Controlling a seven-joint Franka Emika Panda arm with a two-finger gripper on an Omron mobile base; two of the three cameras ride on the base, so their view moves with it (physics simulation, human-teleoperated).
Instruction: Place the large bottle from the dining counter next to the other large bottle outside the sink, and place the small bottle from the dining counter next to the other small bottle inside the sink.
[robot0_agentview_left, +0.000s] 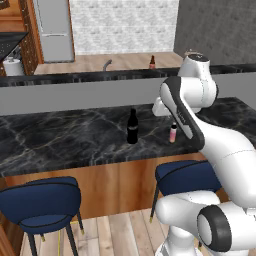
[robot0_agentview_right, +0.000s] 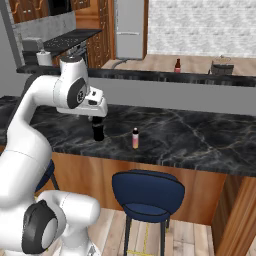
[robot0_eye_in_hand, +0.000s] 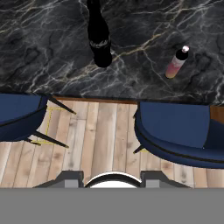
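On the dining counter (robot0_agentview_left: 60, 135) (robot0_eye_in_hand: 43, 43) the large black bottle (robot0_agentview_left: 132, 126) (robot0_agentview_right: 98, 132) (robot0_eye_in_hand: 99, 39) stands upright. To its right stands the small pink bottle (robot0_agentview_left: 173, 133) (robot0_agentview_right: 135, 138) (robot0_eye_in_hand: 177, 62). My gripper (robot0_agentview_right: 95, 120) (robot0_eye_in_hand: 112, 177) hovers above the counter's near edge, in front of both bottles and touching neither. Its tips stand apart with nothing between them. The other large bottle (robot0_agentview_left: 152, 62) (robot0_agentview_right: 177, 65), amber-brown, stands on the far counter, right of the sink's curved faucet (robot0_agentview_left: 106, 65). The basin itself is hidden behind the counter edge.
Blue stools (robot0_agentview_left: 40, 200) (robot0_agentview_left: 187, 177) (robot0_agentview_right: 147, 192) stand on the wooden floor in front of the dining counter. A raised grey ledge (robot0_agentview_left: 75, 97) separates the dining counter from the far counter. A paper towel roll (robot0_agentview_left: 12, 66) and a pot (robot0_agentview_right: 221, 64) sit farther back.
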